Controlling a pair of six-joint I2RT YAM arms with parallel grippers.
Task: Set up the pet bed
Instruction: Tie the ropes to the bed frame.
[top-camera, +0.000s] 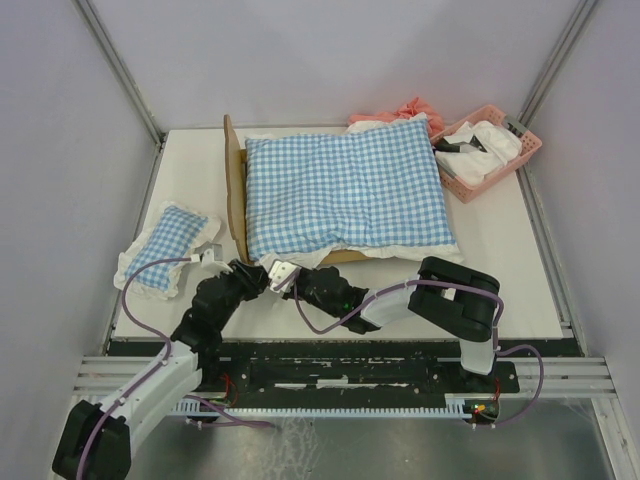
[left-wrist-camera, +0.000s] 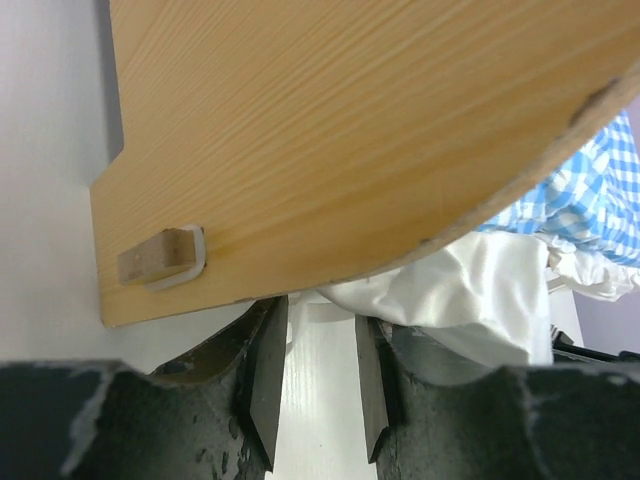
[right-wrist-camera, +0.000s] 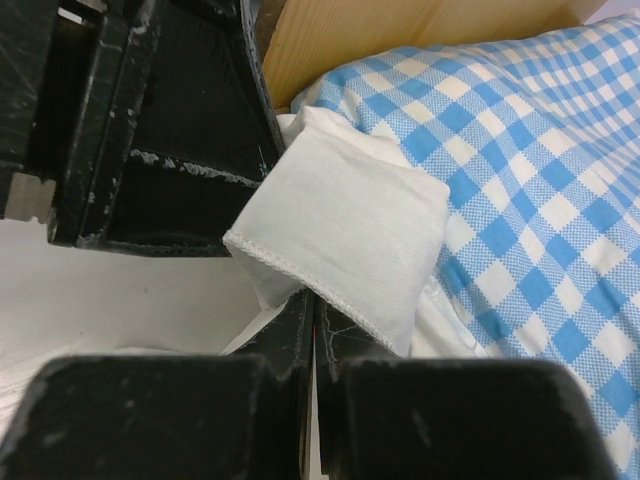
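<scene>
The bed (top-camera: 236, 185) is set at the middle of the counter (top-camera: 500, 270), its headboard turned left. It is covered by a checked cushion (top-camera: 345, 190), so the base and rails are hidden, apart from a strip of wood at the near edge. A small checked pillow (top-camera: 165, 248) is laid left of the bed. A pink basket (top-camera: 525, 150) of white cloths is placed at the bed's far right, with a pink cloth (top-camera: 405, 110) behind the bed.

At the bed's near left corner both tools are crowded together. The right tool (right-wrist-camera: 312, 300) is clenched on the cushion's white frill (right-wrist-camera: 340, 230). The left tool (left-wrist-camera: 320, 315) is seen released, jaws apart below the headboard. What the basket holds cannot be made out further.
</scene>
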